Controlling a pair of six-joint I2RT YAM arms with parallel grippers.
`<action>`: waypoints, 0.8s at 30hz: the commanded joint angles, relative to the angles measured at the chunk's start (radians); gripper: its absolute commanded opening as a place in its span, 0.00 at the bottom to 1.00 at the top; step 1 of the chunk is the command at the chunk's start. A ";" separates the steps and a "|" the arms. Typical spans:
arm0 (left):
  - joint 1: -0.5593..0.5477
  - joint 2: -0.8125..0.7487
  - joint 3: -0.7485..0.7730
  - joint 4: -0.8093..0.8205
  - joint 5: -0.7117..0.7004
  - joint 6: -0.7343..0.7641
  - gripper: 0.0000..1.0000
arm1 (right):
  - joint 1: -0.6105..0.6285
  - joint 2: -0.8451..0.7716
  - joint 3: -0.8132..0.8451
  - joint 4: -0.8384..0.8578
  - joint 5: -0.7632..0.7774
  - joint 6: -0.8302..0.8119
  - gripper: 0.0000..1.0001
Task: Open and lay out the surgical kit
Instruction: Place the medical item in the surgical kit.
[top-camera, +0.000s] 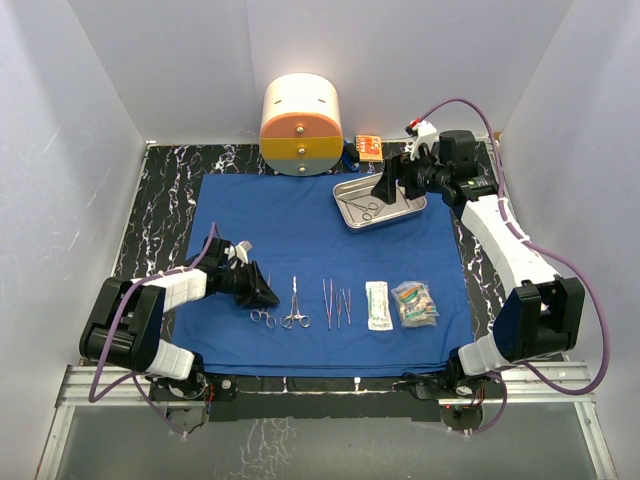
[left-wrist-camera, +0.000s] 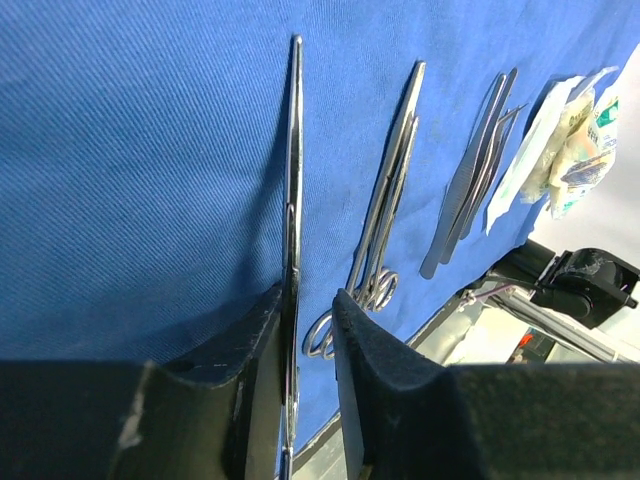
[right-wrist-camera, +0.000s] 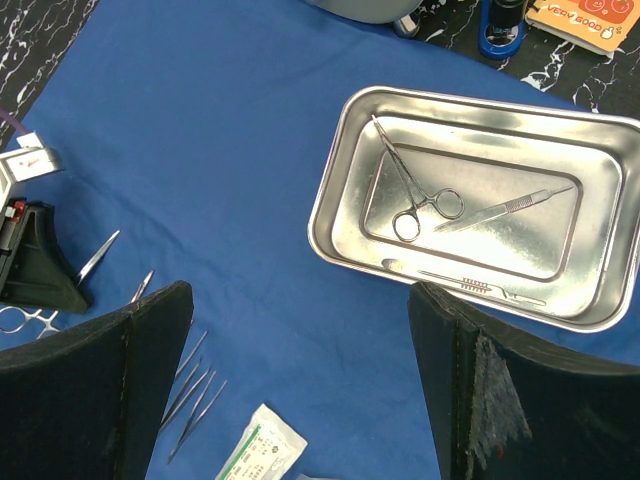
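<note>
A blue cloth lies flat and spread open. On its far right part sits a shiny steel tray with a clamp and two scalpels inside. Along the near edge, left to right, lie scissors, forceps, tweezers and two clear packets in a row.

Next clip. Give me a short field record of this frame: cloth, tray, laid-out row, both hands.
cloth: blue wrap spread flat
tray: steel tray on the wrap's far right; holds ring-handled clamp, scalpel, one more slim tool
row: near edge, left to right: scissors, forceps, tweezers, two packets
left hand: low over the scissors, fingers slightly apart either side
right hand: open above the tray, empty
</note>
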 joint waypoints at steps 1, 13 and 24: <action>0.007 0.000 0.007 -0.084 -0.044 0.018 0.26 | -0.004 -0.034 0.002 0.049 -0.017 0.005 0.88; 0.008 -0.021 0.010 -0.162 -0.073 0.003 0.41 | -0.005 -0.021 0.013 0.042 -0.010 0.006 0.88; 0.010 -0.020 0.031 -0.180 -0.093 -0.038 0.48 | -0.004 -0.031 0.000 0.044 -0.011 0.005 0.88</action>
